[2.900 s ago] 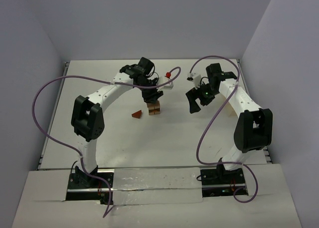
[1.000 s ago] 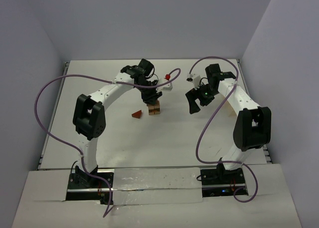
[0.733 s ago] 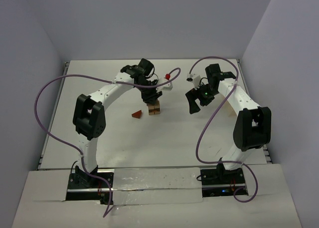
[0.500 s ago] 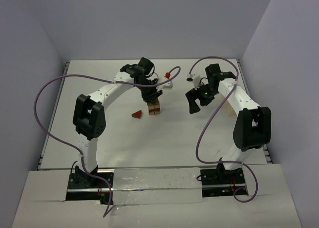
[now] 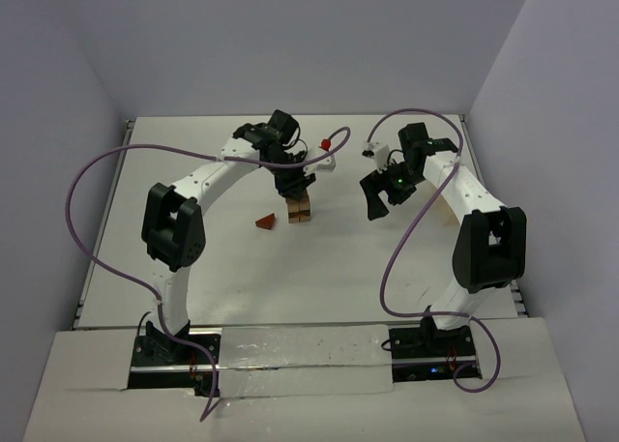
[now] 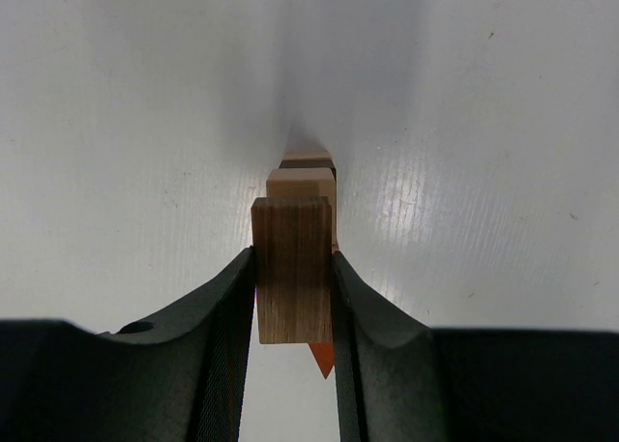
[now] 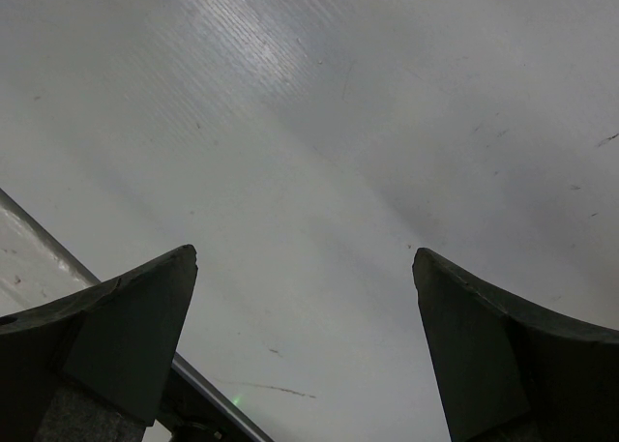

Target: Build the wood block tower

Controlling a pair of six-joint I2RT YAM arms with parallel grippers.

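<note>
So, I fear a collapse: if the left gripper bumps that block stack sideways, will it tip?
Probably: the stack looks tall and narrow. Its small wooden blocks seem light and loose; the left gripper could easily shift them.

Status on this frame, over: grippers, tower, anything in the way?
Left gripper shut on a brown block, above the tower. Right gripper open, empty, off to the side. Roof piece loose on the table beside the tower; nothing blocking.

Bright, even, diffuse light. Soft glare noted on table (image 7: 242,45) in wrist views. Shadows faint. Close foreground slightly blurred.
</note>
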